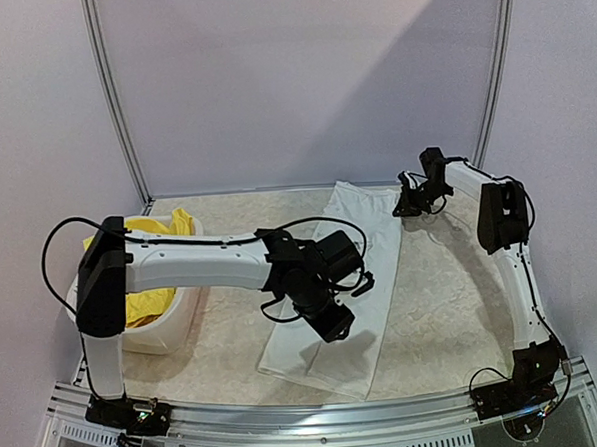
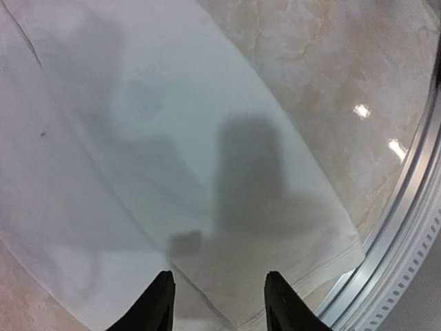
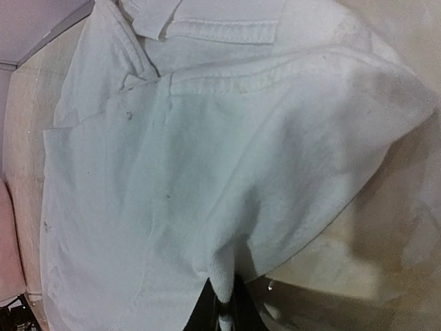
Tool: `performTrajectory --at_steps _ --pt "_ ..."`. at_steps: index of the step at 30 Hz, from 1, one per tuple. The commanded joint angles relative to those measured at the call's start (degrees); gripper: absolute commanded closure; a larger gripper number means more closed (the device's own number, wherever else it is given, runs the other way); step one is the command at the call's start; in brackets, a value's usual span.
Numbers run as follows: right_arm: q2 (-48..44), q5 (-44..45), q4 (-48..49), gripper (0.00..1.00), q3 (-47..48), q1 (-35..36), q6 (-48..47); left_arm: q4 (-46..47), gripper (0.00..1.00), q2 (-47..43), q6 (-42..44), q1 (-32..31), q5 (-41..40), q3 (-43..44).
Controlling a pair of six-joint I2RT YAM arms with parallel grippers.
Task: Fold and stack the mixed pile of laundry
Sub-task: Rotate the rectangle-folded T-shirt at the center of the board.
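Note:
A pair of white trousers lies folded into a long strip on the table, running from the back middle toward the near edge. My right gripper [image 1: 409, 205] is at its far right corner, shut on a pinch of the white cloth [image 3: 231, 286], which lifts the fabric into a fold [image 3: 227, 172]. My left gripper [image 1: 336, 327] hovers over the near half of the trousers [image 2: 172, 158], its black fingertips [image 2: 160, 303] apart with nothing between them. Bright yellow shorts [image 1: 154, 299] sit in the basket at the left. No other piece of the laundry pile shows.
The white plastic basket [image 1: 174, 330] stands at the table's left side under the left arm. A metal rail [image 2: 406, 200] runs along the near table edge [image 1: 318, 413], just past the trousers' near hem. Marbled tabletop [image 1: 443, 306] shows right of the trousers.

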Motion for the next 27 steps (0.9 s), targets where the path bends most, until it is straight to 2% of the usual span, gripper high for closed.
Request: performTrajectory --at_steps 1,3,6,7,11,16,24,27 --pt "4.2 3.8 0.4 0.90 4.4 0.7 0.1 -1.0 0.55 3.4 1.5 -0.9 2.3 1.4" --pt "5.4 3.7 1.4 0.85 6.4 0.9 0.8 -0.4 0.54 5.1 1.1 -0.9 3.8 2.7" --pt "5.0 3.2 1.0 0.62 6.1 0.9 1.3 0.3 0.53 7.6 -0.1 -1.6 5.1 5.9" --pt "3.9 2.6 0.3 0.57 5.2 0.8 1.1 0.4 0.53 8.4 -0.1 -1.9 5.7 7.1" --pt "-4.1 2.3 -0.5 0.44 -5.5 -0.3 -0.4 -2.2 0.52 9.9 1.3 -3.5 5.9 10.6" --pt "-17.8 4.6 -0.8 0.36 -18.5 -2.3 -3.6 -4.9 0.50 11.9 1.9 -4.2 5.3 12.1" --pt "-36.1 4.5 -3.1 0.32 -34.2 -3.7 -10.1 -3.4 0.50 20.8 -4.6 -4.5 6.9 19.1" --pt "-41.7 4.3 -3.7 0.32 -39.0 -4.4 -11.7 -3.3 0.65 23.9 -6.9 -4.6 6.9 21.9"
